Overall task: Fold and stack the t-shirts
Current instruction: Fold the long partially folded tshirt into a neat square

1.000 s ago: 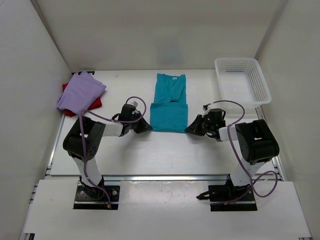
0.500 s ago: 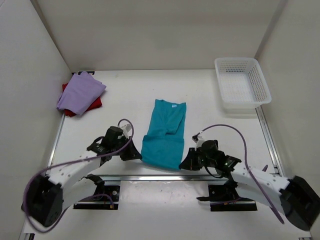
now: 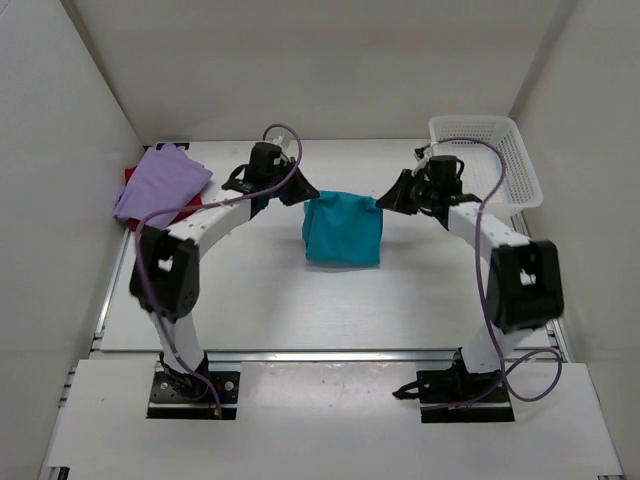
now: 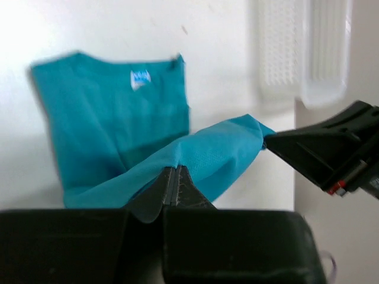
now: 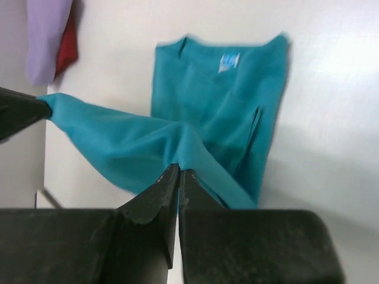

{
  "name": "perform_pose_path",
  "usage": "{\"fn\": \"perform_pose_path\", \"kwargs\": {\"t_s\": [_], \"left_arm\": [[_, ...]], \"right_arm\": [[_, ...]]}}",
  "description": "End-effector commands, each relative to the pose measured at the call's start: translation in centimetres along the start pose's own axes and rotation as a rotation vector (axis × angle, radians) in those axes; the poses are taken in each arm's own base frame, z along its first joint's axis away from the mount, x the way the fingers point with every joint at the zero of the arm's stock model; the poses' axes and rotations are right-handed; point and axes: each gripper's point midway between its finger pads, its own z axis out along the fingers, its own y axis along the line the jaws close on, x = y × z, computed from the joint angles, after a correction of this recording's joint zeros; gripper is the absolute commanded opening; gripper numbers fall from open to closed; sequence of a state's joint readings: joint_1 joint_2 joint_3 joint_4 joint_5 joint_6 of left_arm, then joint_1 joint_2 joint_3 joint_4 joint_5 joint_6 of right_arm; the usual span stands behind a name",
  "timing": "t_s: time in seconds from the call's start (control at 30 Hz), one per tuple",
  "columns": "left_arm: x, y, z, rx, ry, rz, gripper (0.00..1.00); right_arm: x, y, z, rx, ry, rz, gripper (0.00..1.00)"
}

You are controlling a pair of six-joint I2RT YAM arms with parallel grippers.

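In the middle of the table (image 3: 250,300), the left hand (image 3: 305,197) and right hand (image 3: 383,203) each clamped a corner of the teal t-shirt (image 3: 342,238), its edge raised taut. Best to keep both hands level and lay that edge square on the collar. Three shirts in all: the teal one, and a lavender t-shirt (image 3: 160,182) atop a dark red t-shirt (image 3: 192,208). One mesh basket (image 3: 484,121).

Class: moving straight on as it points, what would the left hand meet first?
The left hand would first meet the teal t-shirt it grips; beyond, probably the right hand, depth unclear.
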State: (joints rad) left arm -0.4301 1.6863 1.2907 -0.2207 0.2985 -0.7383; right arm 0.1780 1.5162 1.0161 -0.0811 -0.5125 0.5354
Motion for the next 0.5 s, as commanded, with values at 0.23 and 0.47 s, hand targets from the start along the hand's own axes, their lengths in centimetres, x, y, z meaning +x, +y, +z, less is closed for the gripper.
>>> {"fn": "perform_pose_path", "kwargs": {"t_s": [0.23,0.47], "left_arm": [[-8.0,9.9,9.7,-0.085,-0.120,-0.249,0.11],[-12.5,8.3,7.8,0.040,-0.215,-0.279,0.27]], "right_arm": [[-7.3,-5.5,11.4,-0.018,0.069,0.028,0.00],[-10.9,-4.0,10.5,-0.028,-0.011,-0.043,0.35]]}}
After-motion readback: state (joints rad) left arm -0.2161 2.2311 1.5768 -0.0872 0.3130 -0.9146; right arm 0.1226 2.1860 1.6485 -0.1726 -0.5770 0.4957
